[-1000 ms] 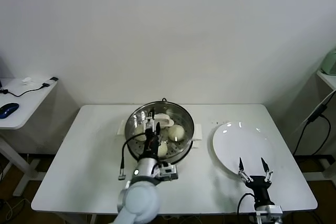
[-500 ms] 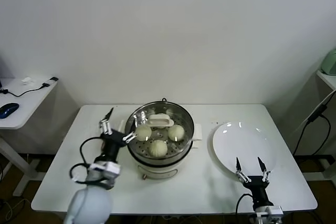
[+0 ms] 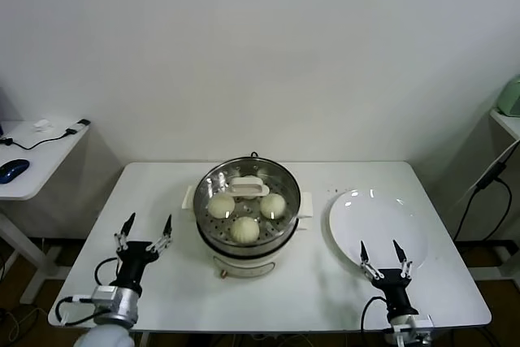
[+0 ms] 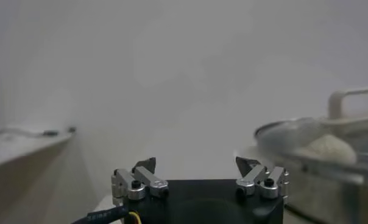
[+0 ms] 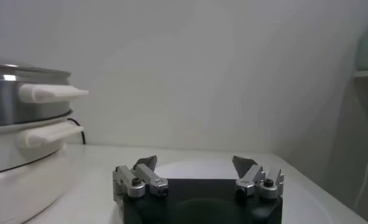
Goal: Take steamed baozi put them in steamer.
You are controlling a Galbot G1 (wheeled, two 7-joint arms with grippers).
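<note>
Three baozi (image 3: 244, 229) are sitting visibly in the steamer (image 3: 248, 205) at table centre. Left gripper (image 3: 145, 234) and right gripper (image 3: 383, 260) are hanging wide open, empty, near edge. Buns likely soft, light: pinch sides gently.

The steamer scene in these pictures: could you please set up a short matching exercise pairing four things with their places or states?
Things:
1. baozi
2. plate
3. left gripper
4. right gripper

Places or states:
A. bare, right of the steamer
B. open, at the plate's near edge
C. inside the steamer basket
D. open, left of the steamer, holding nothing

Pairs: 1-C, 2-A, 3-D, 4-B
</note>
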